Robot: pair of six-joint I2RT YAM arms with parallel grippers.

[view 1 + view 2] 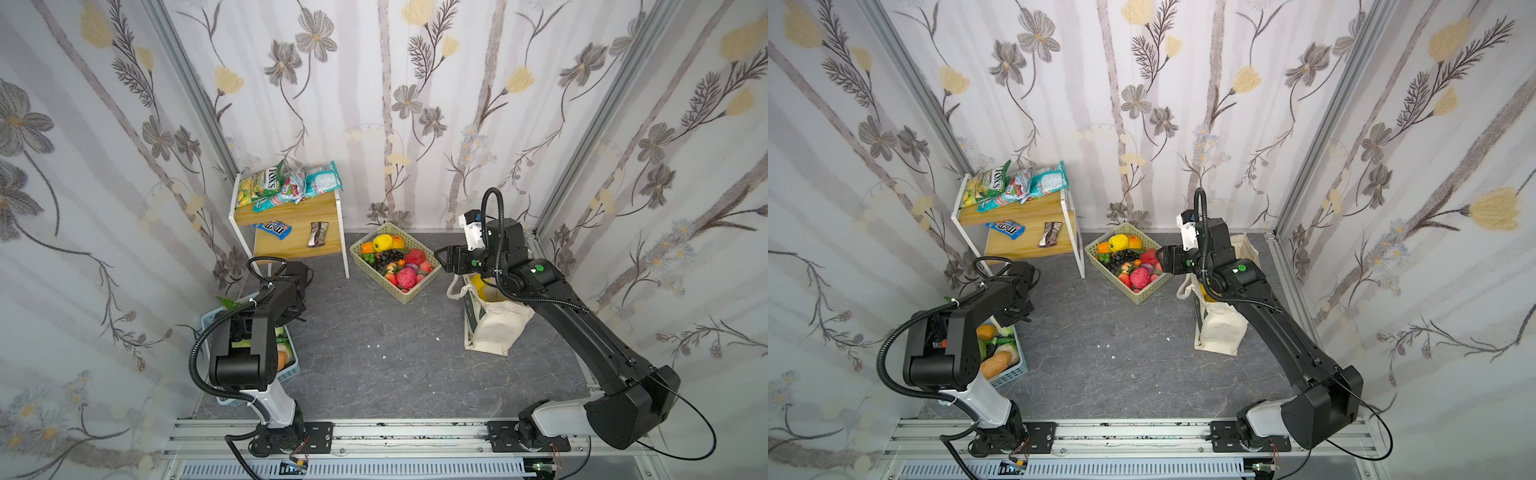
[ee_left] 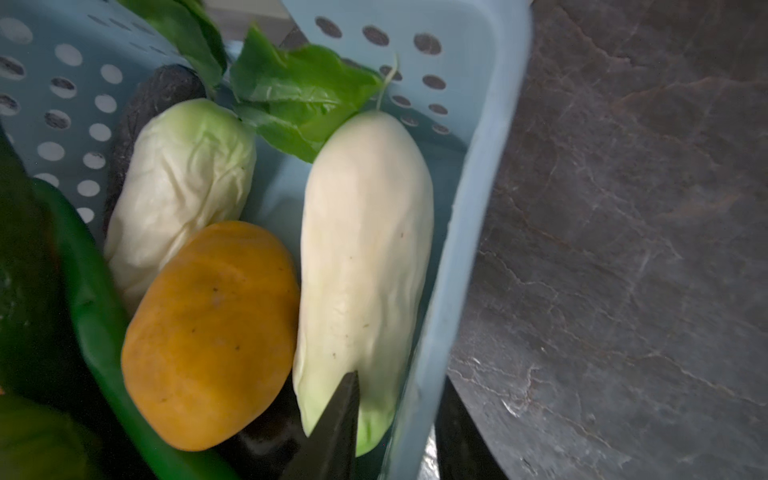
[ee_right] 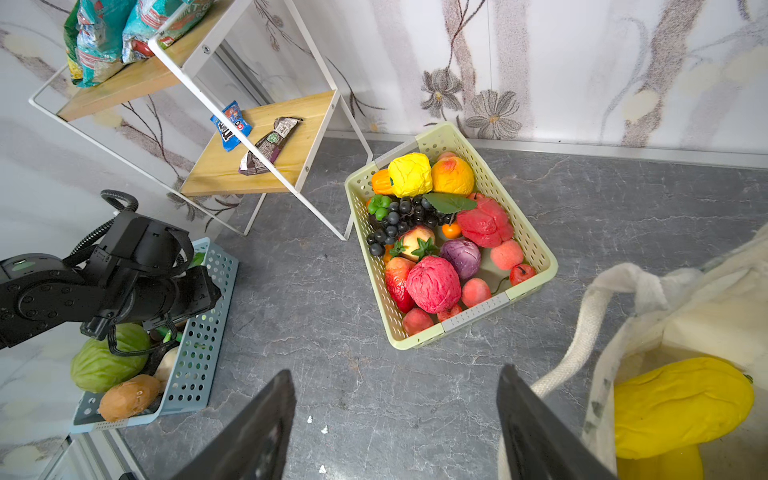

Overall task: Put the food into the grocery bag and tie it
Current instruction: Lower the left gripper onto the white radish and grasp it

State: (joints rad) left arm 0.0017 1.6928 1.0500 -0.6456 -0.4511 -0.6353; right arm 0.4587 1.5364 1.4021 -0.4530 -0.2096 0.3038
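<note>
The cream grocery bag (image 1: 498, 328) (image 3: 685, 299) stands open at the right with a yellow mango (image 3: 681, 403) inside. My right gripper (image 3: 395, 374) (image 1: 442, 255) is open and empty, hovering between the bag and the beige basket (image 3: 528, 226), which holds grapes (image 3: 399, 216), a pink knobbly ball (image 3: 432, 282) and other fruit. The FOX'S packet (image 1: 259, 185) and brown bar (image 3: 270, 145) lie on the shelf. My left gripper (image 2: 401, 386) is down in the blue basket (image 2: 457, 208), jaws narrow. One finger lies over a white vegetable (image 2: 365, 249), the other is outside the wall.
A white-framed wooden shelf (image 1: 291, 245) stands at the back left with several more packets. The blue basket (image 1: 286, 374) also holds an orange fruit (image 2: 208, 332), a pale cabbage (image 2: 183, 178) and green leaves. Small white crumbs dot the grey floor (image 1: 374, 345).
</note>
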